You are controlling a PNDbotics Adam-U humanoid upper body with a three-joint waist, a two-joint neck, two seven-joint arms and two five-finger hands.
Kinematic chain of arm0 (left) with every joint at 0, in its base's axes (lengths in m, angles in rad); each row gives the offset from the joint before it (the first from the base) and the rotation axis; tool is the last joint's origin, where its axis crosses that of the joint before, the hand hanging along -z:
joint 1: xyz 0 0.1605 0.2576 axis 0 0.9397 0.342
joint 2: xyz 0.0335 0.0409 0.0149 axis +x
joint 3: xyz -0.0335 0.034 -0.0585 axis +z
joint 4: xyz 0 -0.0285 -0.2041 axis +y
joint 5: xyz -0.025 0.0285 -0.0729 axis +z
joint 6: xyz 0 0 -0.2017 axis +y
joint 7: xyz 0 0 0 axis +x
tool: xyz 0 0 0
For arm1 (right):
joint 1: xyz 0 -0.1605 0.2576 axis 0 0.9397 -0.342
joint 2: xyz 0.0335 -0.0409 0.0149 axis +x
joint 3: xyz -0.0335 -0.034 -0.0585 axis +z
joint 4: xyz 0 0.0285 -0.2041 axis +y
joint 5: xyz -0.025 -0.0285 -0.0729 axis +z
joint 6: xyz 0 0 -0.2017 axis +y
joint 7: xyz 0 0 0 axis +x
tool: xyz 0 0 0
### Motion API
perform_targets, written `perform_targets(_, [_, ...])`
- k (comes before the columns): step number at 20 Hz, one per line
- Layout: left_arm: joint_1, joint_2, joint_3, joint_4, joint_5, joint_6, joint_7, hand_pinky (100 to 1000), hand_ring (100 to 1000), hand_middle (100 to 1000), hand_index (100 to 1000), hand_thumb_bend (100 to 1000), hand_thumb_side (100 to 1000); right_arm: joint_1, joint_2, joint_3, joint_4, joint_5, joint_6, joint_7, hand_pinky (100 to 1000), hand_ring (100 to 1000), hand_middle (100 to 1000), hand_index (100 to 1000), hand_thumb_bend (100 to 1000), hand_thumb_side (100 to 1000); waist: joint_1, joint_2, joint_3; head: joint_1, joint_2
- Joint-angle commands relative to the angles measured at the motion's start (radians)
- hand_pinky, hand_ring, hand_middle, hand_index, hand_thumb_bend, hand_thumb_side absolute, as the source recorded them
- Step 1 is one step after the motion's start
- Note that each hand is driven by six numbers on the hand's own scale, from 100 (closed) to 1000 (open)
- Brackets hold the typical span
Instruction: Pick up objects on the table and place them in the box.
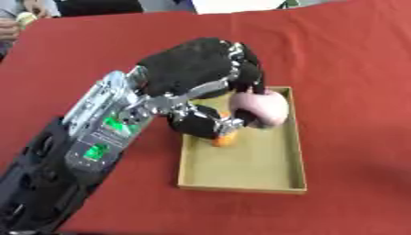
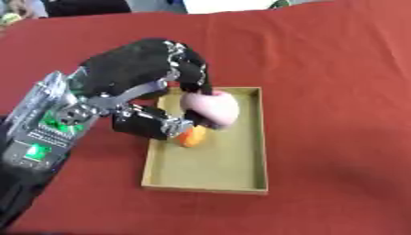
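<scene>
gripping pink object [image 2: 213, 108], left hand [image 2: 144, 73] curled over box [image 2: 261, 137]; orange item [image 2: 191, 137] inside.

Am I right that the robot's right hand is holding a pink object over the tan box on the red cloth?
Not quite: it is the left hand, coming in from the view's left side, whose fingers curl round the pink object. The right hand shows in neither view. The rest holds: the object is over the tan box on the red cloth, as the right eye view shows.
</scene>
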Motion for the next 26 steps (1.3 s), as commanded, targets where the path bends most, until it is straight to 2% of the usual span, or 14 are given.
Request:
perform_targets(1, [-0.011, -0.003, -0.013, 0.022, 0.002, -0.017, -0.002, 535, 462, 415, 603, 100, 100, -0.004, -0.015, -0.006, -0.020, 0.004, 0.002, -0.001, 636, 859, 549, 740, 250, 817, -0.006, -0.015, -0.001, -0.004, -0.002])
perform_targets(12, [0.000, -0.021, -0.044, 0.083, -0.099, -0.058, -0.058, 639, 568, 553, 690, 256, 100, -0.005, -0.011, -0.005, -0.020, 0.002, 0.004, 0.000, 635, 860, 550, 739, 253, 818, -0.006, -0.014, 0.000, 0.000, -0.001])
perform_targets(16, [0.005, -0.020, -0.044, 0.088, -0.112, -0.064, -0.082, 738, 691, 651, 793, 366, 309, -0.004, -0.009, -0.006, -0.020, 0.002, 0.005, -0.001, 634, 860, 550, 739, 255, 819, -0.006, -0.015, 0.000, -0.001, -0.002])
perform_targets(19, [0.007, -0.021, -0.030, 0.078, -0.118, -0.065, -0.088, 763, 745, 701, 836, 433, 426, -0.003, -0.007, -0.006, -0.020, 0.002, 0.005, -0.002, 634, 860, 550, 739, 255, 819, -0.006, -0.016, 0.001, -0.002, 0.000])
perform_targets(24, [0.014, -0.020, 0.011, 0.040, -0.105, -0.049, -0.063, 766, 748, 703, 842, 438, 495, -0.001, -0.008, -0.008, -0.020, 0.003, 0.005, -0.004, 636, 860, 553, 739, 255, 818, -0.006, -0.020, 0.006, -0.003, 0.001])
perform_targets(26, [0.017, -0.019, 0.034, 0.013, -0.087, -0.038, -0.049, 761, 741, 694, 836, 417, 483, -0.001, -0.009, -0.008, -0.020, 0.004, 0.004, -0.006, 636, 860, 554, 740, 254, 817, -0.006, -0.022, 0.008, -0.004, 0.001])
